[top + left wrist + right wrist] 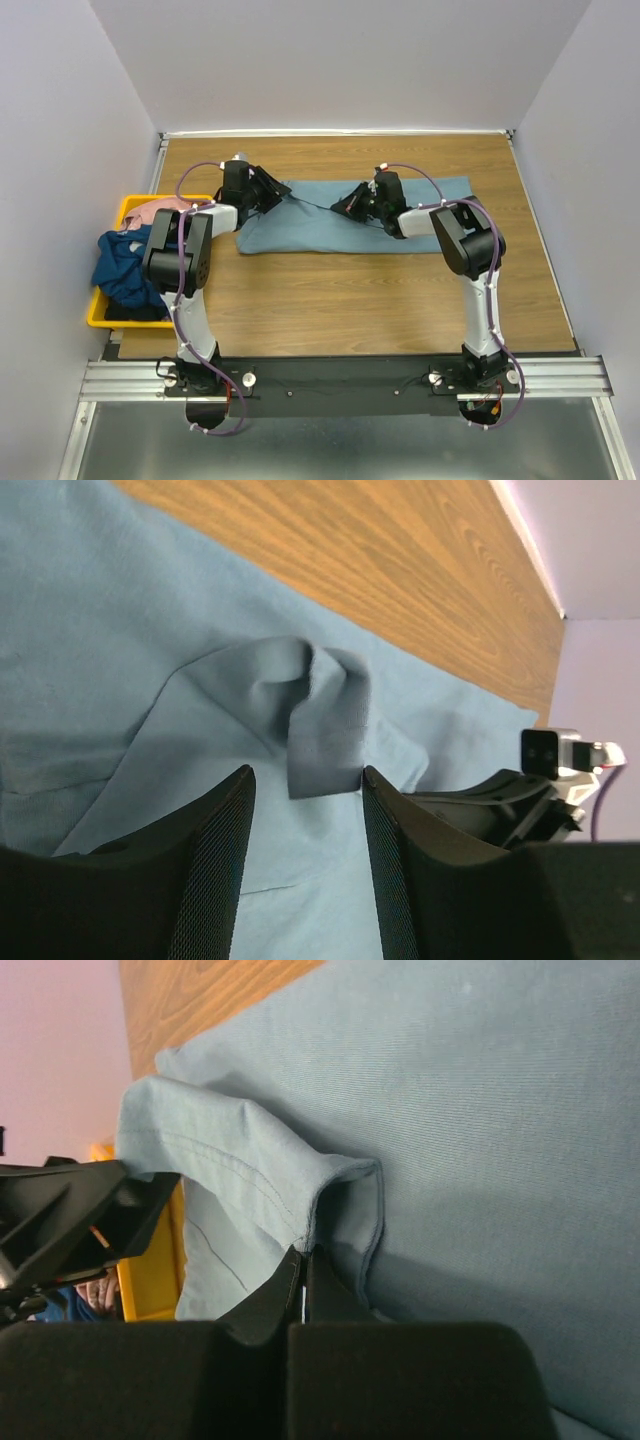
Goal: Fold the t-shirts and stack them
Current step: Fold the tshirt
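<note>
The light blue-grey t-shirt (310, 232) lies spread across the far middle of the table. My right gripper (305, 1255) is shut on a stitched edge of it, and a fold of the cloth (240, 1160) is pulled up in front of the jaws. My left gripper (306, 775) hovers open over the shirt's left part. That raised fold (320, 720) reaches in between its fingertips. From above, the left gripper (275, 190) and right gripper (345, 205) face each other over the shirt. The dark navy t-shirt (125, 268) and the pink t-shirt (160, 210) lie in the bin.
The yellow bin (96, 318) sits at the table's left edge, beside the left arm, and also shows in the right wrist view as the bin (150, 1280). Bare wooden table (350, 300) lies between the shirt and the arm bases. Grey walls enclose the back and sides.
</note>
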